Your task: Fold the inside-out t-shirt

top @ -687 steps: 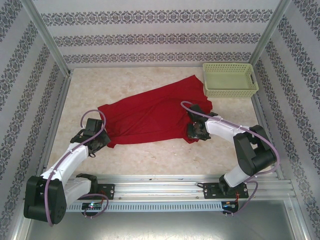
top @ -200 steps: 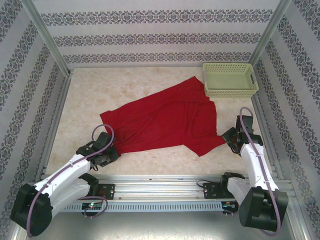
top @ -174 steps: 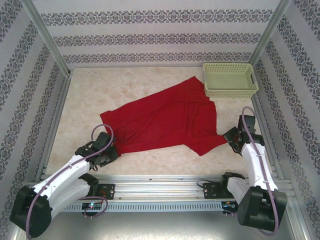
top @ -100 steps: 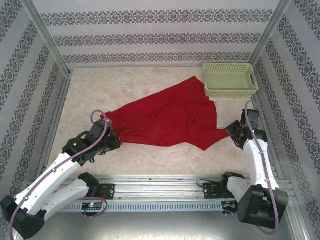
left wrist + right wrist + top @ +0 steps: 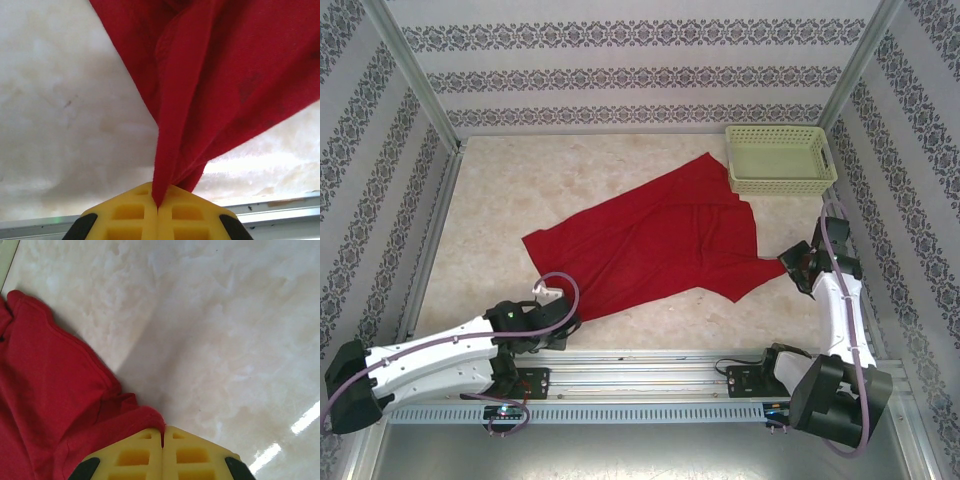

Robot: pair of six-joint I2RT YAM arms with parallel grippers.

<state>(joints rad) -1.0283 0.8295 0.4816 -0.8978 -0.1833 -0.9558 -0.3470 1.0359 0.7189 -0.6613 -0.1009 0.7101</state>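
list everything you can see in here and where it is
t-shirt: one, bright red, stretched across the middle of the table, far tip beside the basket
basket: one, pale green lattice, far right corner of the table
table: one, pale marbled, under everything
walls: pale with dark patterned bands, left, back and right
left fingers: two, yellow, shut on the t-shirt's near left corner
right fingers: two, yellow, shut on the t-shirt's right corner

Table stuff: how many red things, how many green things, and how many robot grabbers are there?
Red t-shirt: 1
Green basket: 1
Grippers, left gripper and right gripper: 2
Total: 4
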